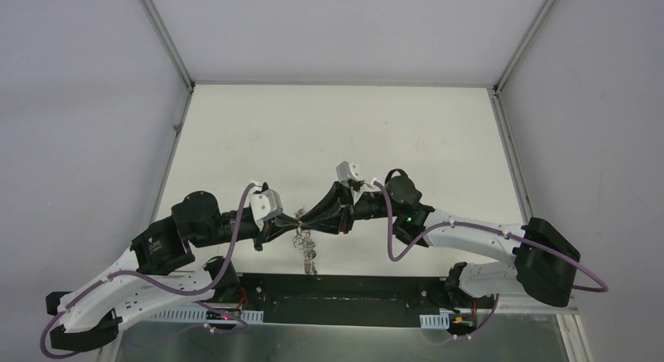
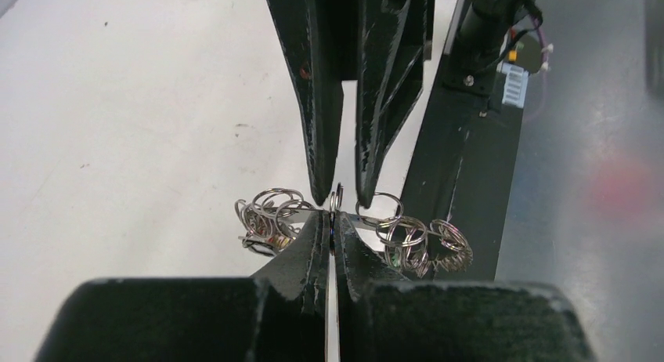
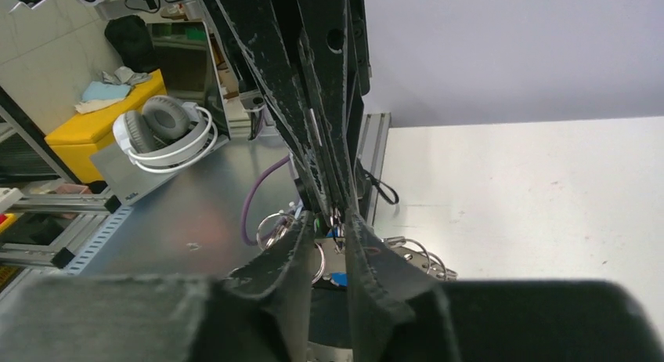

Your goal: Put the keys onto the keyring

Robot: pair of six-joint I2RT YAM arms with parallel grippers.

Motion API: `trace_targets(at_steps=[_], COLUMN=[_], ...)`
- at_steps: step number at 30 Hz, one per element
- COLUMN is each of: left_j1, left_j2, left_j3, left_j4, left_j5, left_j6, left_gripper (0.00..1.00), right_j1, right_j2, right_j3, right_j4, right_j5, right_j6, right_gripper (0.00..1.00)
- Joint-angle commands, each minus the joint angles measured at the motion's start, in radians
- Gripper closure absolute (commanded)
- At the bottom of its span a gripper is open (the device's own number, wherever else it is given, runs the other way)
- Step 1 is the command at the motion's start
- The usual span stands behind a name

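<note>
The keyring [image 2: 270, 209], a silvery ring edged with small wire loops, hangs in the air between my two grippers, which meet tip to tip over the near part of the table. My left gripper [image 2: 335, 215] is shut on the ring's wire, with loops bunched on either side [image 2: 415, 237]. My right gripper [image 2: 342, 196] faces it from the side, its fingertips slightly apart around one small loop. Small wire loops dangle under the ring [image 1: 306, 251]. From the right wrist view, my right gripper [image 3: 327, 219] shows a clear gap between its fingers.
The black base rail [image 2: 462, 166] runs just in front of the hanging ring. Off the table's near side are a metal bench [image 3: 180, 213], white headphones [image 3: 164, 131] and a yellow box [image 3: 102, 111]. A purple cable [image 3: 254, 205] loops close by.
</note>
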Motion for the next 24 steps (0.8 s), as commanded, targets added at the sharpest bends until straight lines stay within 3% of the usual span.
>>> trace_targets(at_steps=[1, 4, 8, 17, 24], left_j1=[-0.011, -0.011, -0.011, -0.011, -0.011], left_j2=[0.058, 0.12, 0.215, 0.502, 0.682], left_j3=[0.119, 0.196, 0.33, 0.732, 0.941], left_j4=[-0.071, -0.167, -0.304, -0.696, -0.954], left_j5=[-0.023, -0.024, -0.02, 0.039, 0.032], left_j6=[0.04, 0.062, 0.101, 0.217, 0.252], left_gripper=[1.0, 1.0, 1.0, 1.0, 1.0], right_j1=[0.006, 0.006, 0.006, 0.006, 0.007], right_j2=[-0.06, -0.079, -0.097, -0.094, -0.081], right_j3=[0.012, 0.002, -0.003, 0.024, 0.048], right_j4=[0.061, 0.047, 0.017, -0.04, -0.039], right_j5=[0.04, 0.07, 0.089, 0.128, 0.094], right_j6=[-0.001, -0.008, -0.024, -0.024, -0.014], right_gripper=[0.65, 0.46, 0.37, 0.34, 0.4])
